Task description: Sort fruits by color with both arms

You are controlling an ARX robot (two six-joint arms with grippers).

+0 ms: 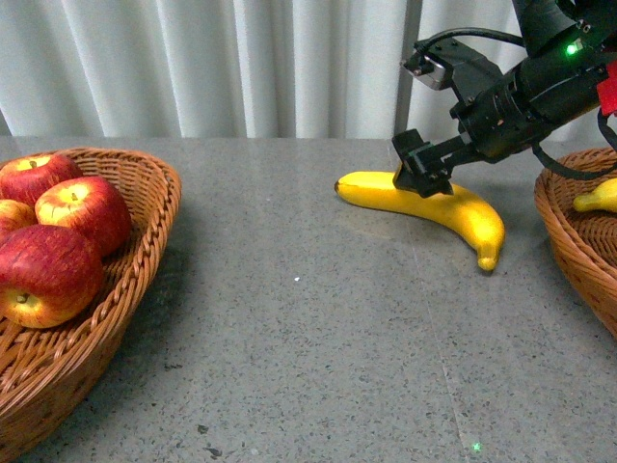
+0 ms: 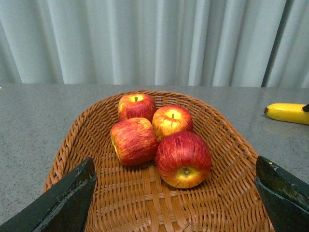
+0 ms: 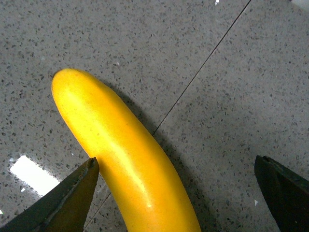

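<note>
Well, our right gripper (image 1: pixel 422 172), spread wide, hides the middle of the banana (image 1: pixel 463 212); our left gripper (image 2: pixel 176 169), also wide, faces the apples (image 2: pixel 135 140); the right basket (image 1: pixel 569 227) is cropped.

Grey speckled stone tabletop (image 1: pixel 318 318) with a thin seam line across it. Directly on it: left wicker basket (image 1: pixel 159 193) at the left edge, right wicker basket (image 1: pixel 569 241) at the right edge, and one banana (image 1: pixel 453 212) lying flat between them, nearer the right one, apart from it.

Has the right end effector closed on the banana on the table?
No, the right end effector is open, fingers wide apart either side of the banana.
</note>
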